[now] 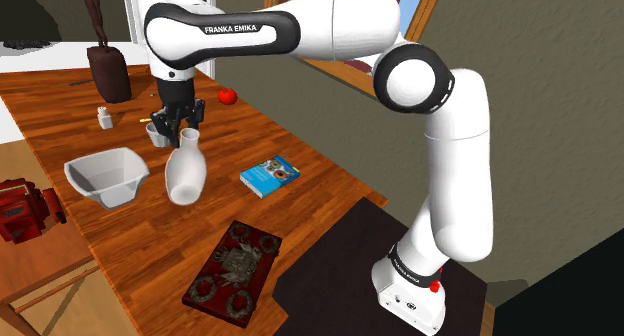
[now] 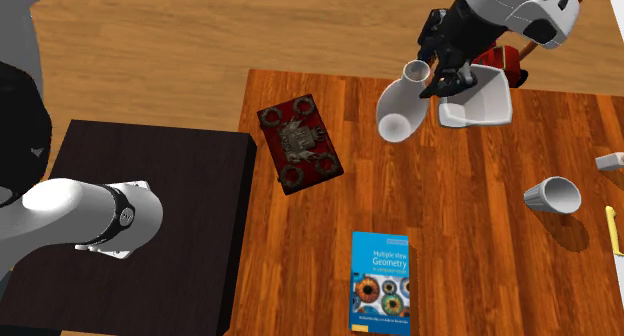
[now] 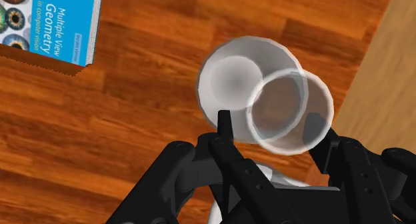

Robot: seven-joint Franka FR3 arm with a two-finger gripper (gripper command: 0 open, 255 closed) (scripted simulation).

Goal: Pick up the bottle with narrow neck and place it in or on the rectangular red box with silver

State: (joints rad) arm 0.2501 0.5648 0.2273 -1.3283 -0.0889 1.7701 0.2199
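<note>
I count one white bottle [image 1: 185,171], just to the shoulder view's left of the blue book [image 1: 270,176]; of books there is one as well. One dark red box [image 1: 233,274] with silver ornament lies nearer the stand than the book. One white bowl [image 1: 107,176] sits past the bottle from the book. Farther from the stand than the book I find one white cup [image 2: 552,195], one small white shaker [image 1: 104,116], one thin yellow thing [image 2: 612,229], one round red fruit [image 1: 227,96] and one dark brown figure [image 1: 108,72]. Beyond the bowl from the book is one red object [image 1: 25,209]. My one gripper [image 1: 183,132] has two fingers [image 3: 225,123].
</note>
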